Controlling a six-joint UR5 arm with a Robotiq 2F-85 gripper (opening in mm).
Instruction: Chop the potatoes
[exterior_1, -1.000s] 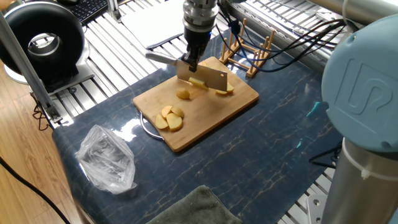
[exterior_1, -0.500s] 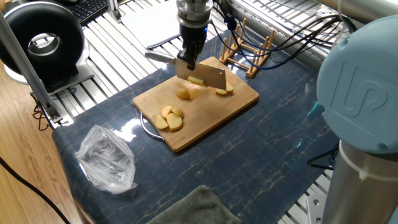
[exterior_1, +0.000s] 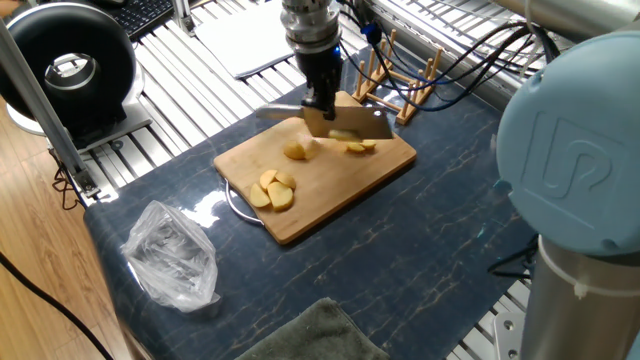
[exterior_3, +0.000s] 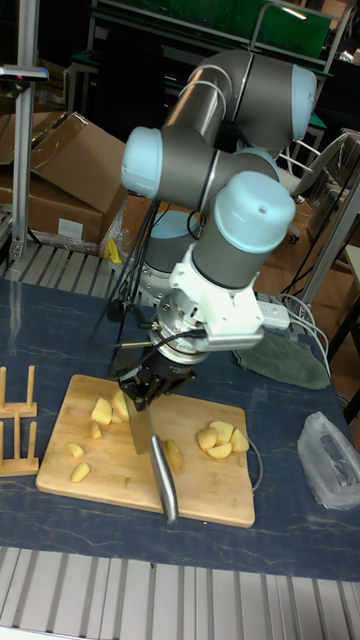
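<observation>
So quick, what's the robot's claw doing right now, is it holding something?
Gripper: shut on the knife, blade over the board and potatoes.

The cutting board (exterior_1: 330, 185) lies on the table mat (exterior_1: 420, 260), with potato pieces (exterior_1: 272, 190) grouped at its near-left end and others (exterior_1: 361, 147) at the far-right end. The knife (exterior_1: 345, 122), held in the gripper (exterior_1: 321, 103), appears to stand over the board's far side. A wooden rack (exterior_1: 395, 85) stands behind the board; a plastic bag (exterior_1: 172, 255) lies front-left of it.
</observation>
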